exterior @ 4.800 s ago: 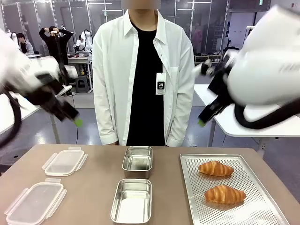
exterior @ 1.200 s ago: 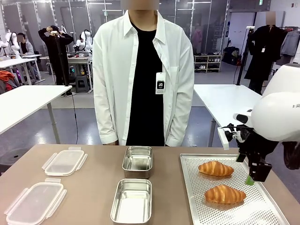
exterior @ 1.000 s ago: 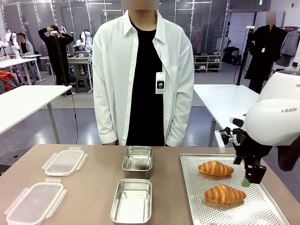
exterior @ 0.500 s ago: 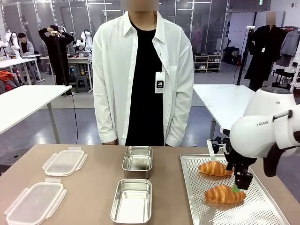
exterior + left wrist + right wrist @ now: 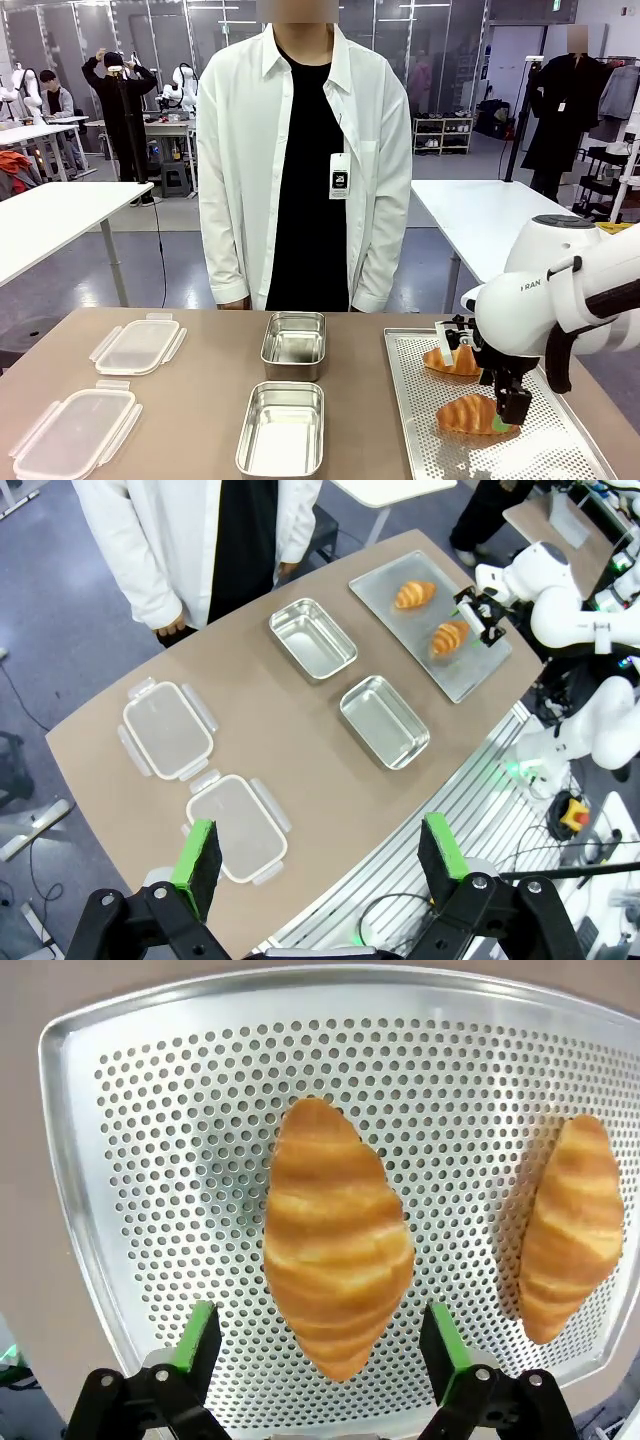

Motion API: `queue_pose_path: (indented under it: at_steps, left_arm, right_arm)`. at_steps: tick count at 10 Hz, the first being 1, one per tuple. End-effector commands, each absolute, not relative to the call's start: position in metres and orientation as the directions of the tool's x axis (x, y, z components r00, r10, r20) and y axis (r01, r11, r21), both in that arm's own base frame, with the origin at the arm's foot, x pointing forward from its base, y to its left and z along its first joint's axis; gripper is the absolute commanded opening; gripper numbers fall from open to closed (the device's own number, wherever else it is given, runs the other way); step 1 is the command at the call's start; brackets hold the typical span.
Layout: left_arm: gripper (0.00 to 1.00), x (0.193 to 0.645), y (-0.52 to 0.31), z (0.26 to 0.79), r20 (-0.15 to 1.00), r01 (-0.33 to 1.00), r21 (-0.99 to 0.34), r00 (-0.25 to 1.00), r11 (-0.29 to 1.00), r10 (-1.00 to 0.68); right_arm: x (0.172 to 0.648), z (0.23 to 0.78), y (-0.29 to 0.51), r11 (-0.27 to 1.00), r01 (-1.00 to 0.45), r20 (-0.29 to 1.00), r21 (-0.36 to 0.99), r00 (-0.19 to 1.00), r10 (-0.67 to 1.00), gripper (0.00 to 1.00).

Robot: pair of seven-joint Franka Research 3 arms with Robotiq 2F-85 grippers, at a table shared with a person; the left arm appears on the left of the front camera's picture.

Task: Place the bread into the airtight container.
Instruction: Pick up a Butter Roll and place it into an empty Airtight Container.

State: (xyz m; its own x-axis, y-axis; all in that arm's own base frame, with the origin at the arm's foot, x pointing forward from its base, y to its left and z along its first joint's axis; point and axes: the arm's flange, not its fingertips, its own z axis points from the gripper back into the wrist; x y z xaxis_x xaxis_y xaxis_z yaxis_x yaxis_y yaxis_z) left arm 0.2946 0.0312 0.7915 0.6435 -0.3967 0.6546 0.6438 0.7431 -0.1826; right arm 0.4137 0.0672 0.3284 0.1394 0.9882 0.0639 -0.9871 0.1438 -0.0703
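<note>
One at a time: lower the right end effector, jaws spread wide, straight over the nearer croissant lying on the tray, close gently across its thick middle, then lift clear toward the near steel container on the tabletop.

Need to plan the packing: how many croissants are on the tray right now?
2, both on the tray: near croissant under the open right pincer, far croissant nearer the person. None looks hidden.
</note>
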Motion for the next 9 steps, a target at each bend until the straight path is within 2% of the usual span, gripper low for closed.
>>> queue_pose_path:
  at_steps: [1,7,9]
  left_arm:
    - [1.0,0.294,0.03,0.793,0.661,0.659,-0.187,0.633,0.728,-0.403]
    - [1.0,0.294,0.03,0.793,0.661,0.659,-0.187,0.633,0.728,-0.403]
    - [1.0,0.294,0.03,0.793,0.661,0.659,-0.187,0.633,0.728,-0.403]
  right_arm:
    - [0.395,0.314,0.069,0.158,-0.982,0.06,-0.103,0.152,0.987,1.0]
    - [0.402,0.293,0.075,0.167,-0.982,0.055,-0.088,0.162,0.985,1.0]
    - [0.405,0.29,0.075,0.172,-0.981,0.041,-0.092,0.169,0.985,0.85]
